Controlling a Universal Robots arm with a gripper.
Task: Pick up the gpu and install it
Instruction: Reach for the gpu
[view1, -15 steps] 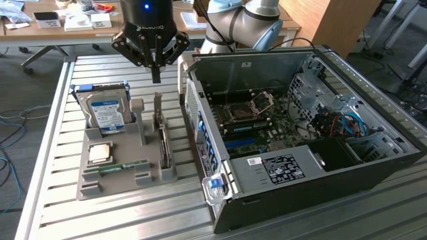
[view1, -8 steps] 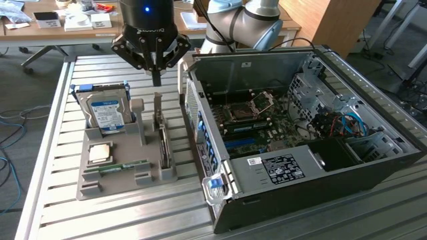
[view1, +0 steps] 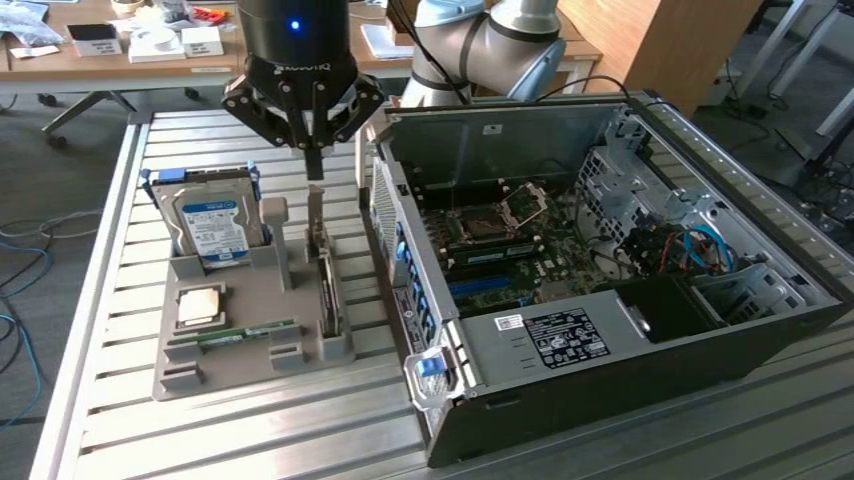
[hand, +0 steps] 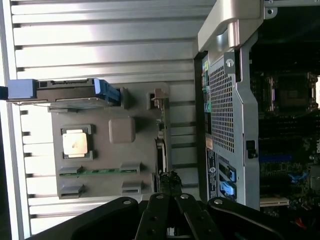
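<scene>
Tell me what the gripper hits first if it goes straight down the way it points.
The graphics card, standing on edge in the gray holder: its front part lies directly under the shut gripper. Whether they touch I cannot tell.

Case (view1: 641, 350) open on top, gpu (view1: 330, 300) tight beside its wall — hard drive (view1: 214, 225) opposite

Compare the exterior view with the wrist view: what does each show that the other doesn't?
Exterior view: the robot arm, a desk behind, the hard drive's label face and the power supply. Wrist view: the grey tray from straight above, with the gpu edge-on. Shared: the shut tool, processor, memory stick, open case.
</scene>
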